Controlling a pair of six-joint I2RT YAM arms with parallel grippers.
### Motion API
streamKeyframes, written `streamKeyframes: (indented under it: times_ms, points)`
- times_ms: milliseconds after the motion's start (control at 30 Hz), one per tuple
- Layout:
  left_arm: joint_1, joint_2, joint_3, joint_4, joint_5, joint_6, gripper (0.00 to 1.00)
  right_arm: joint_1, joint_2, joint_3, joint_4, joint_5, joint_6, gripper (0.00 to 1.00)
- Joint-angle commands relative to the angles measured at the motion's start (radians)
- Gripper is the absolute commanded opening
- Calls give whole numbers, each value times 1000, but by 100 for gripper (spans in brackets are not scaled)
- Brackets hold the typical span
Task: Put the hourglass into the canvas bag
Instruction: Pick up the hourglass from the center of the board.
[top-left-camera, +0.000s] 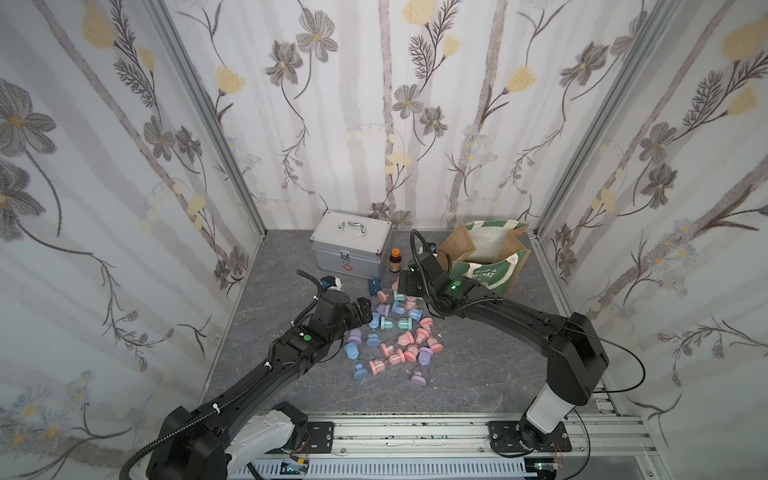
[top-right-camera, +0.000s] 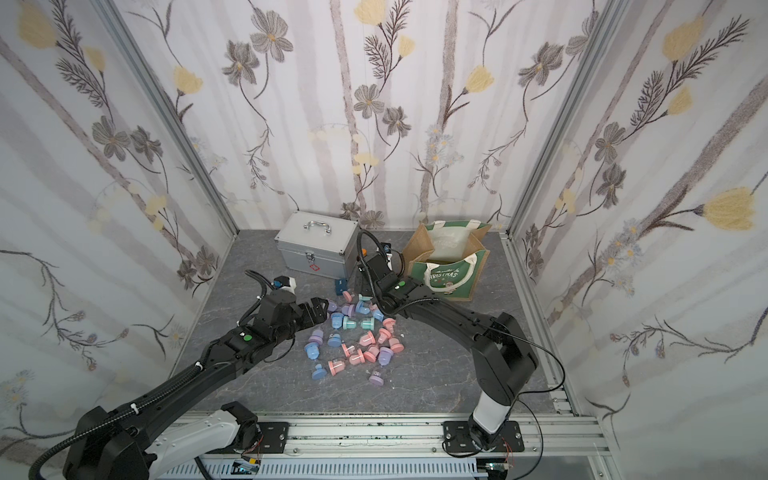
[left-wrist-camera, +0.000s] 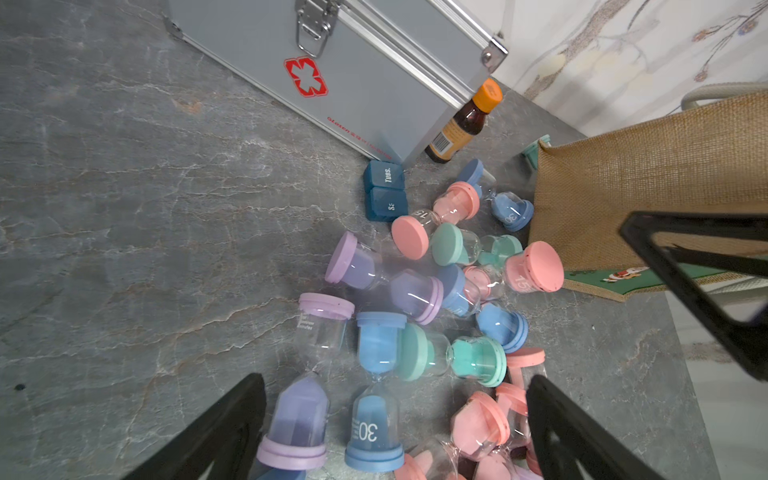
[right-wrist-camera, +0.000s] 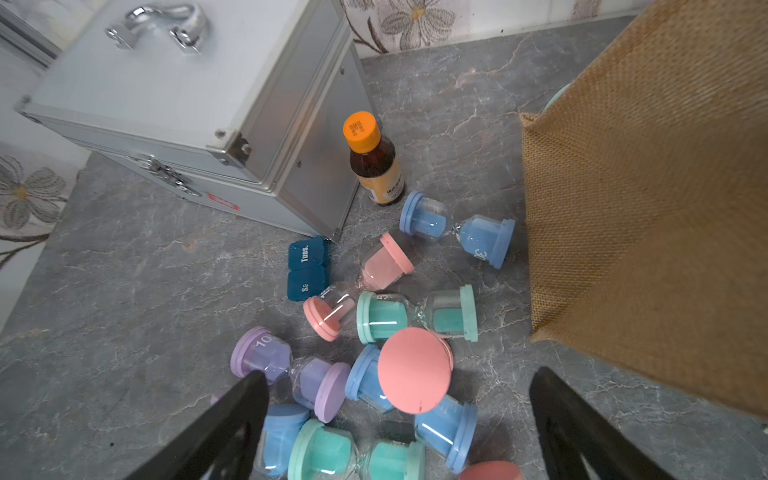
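Lab booth (wallpapered panels (top-left-camera: 395, 124), aluminium frame (top-left-camera: 415, 432)).

3 white walls (top-left-camera: 374, 124) papered with grey and yellow flowers enclose a grey marbled floor (top-left-camera: 478, 374). Aluminium posts (top-left-camera: 210, 124) line the back corners, and a metal rail (top-left-camera: 415, 432) runs along the front. The light is soft and even.

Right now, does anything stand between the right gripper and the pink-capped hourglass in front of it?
Nothing visible does. The right gripper is open, and the pink-capped hourglass shows bare between its fingers, resting on a blue hourglass. The canvas bag stands beside them.
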Motion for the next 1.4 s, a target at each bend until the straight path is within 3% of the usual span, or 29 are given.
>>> streamKeyframes:
  times_ms: [0, 367, 1367]
  points:
    - [-17, 22, -16, 92, -16, -22, 100, -9, 56, 42, -19, -33, 9, 93]
    - [-73, 136, 32, 105, -18, -21, 100, -10, 176, 85, -13, -78, 20, 77]
    - [-80, 119, 41, 92, -40, -5, 100, -34, 220, 112, -46, -6, -14, 36]
